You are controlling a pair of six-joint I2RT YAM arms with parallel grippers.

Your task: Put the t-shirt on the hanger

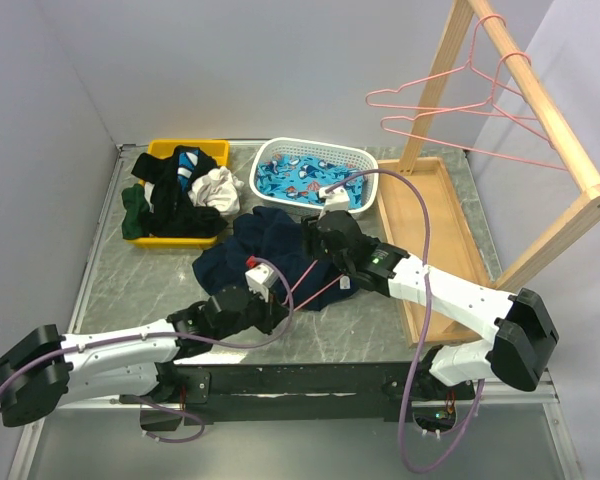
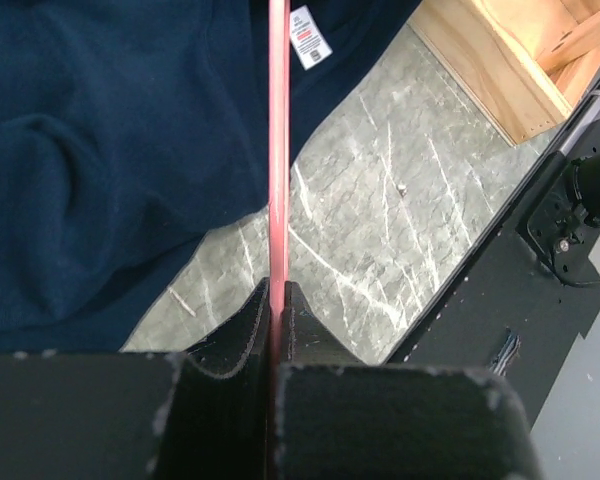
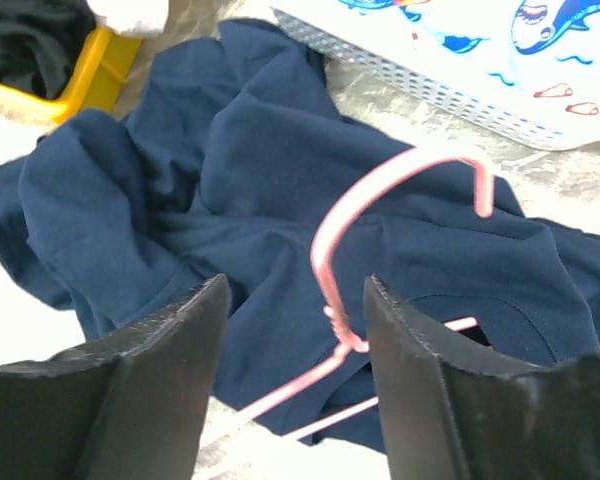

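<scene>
The navy t-shirt (image 1: 265, 250) lies crumpled on the table in front of the bins. It is also in the left wrist view (image 2: 110, 150), its white label (image 2: 310, 35) showing, and the right wrist view (image 3: 230, 170). A pink hanger (image 1: 310, 293) is held up over the shirt's near right edge. My left gripper (image 1: 277, 305) is shut on the hanger's wire (image 2: 277, 200), which runs straight out from between the jaws (image 2: 277, 300). My right gripper (image 1: 315, 240) is open just above the shirt, and the hanger's hook (image 3: 400, 180) stands between its fingers (image 3: 295, 300) without touching them.
A wooden rack (image 1: 540, 100) with two more pink hangers (image 1: 450, 110) stands at the right on a wooden tray base (image 1: 430, 230). At the back stand a yellow bin (image 1: 175, 150) with a clothes heap and a white basket (image 1: 310, 150) with whale-print fabric.
</scene>
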